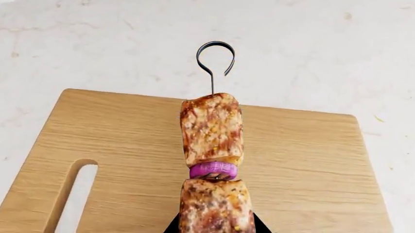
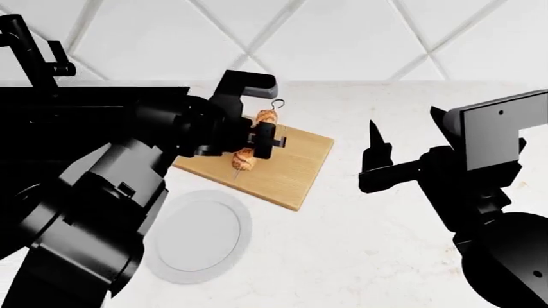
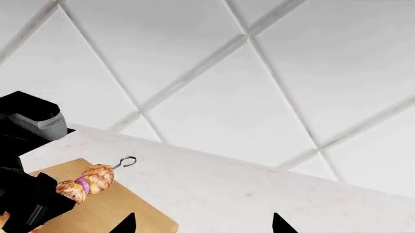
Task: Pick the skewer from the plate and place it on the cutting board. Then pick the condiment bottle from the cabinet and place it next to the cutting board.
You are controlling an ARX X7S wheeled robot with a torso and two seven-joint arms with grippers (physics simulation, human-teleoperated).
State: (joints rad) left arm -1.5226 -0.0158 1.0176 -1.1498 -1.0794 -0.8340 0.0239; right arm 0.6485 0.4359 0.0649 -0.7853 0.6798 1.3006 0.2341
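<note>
The left gripper (image 2: 256, 142) pinched the skewer (image 1: 212, 160) by a meat chunk above the cutting board (image 1: 304, 165). The rigid rod looked light, the greasy chunks liable to slip. The right gripper (image 3: 202, 224) stood spread, empty.

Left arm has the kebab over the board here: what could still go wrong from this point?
The left hand is shut on the meat-and-purple-onion metal skewer above the light wooden cutting board. Its looped end pokes past the board's far edge, so it may land overhanging the counter. Released from height, it could roll off. The emptied round white plate lies near that arm's retreat.
</note>
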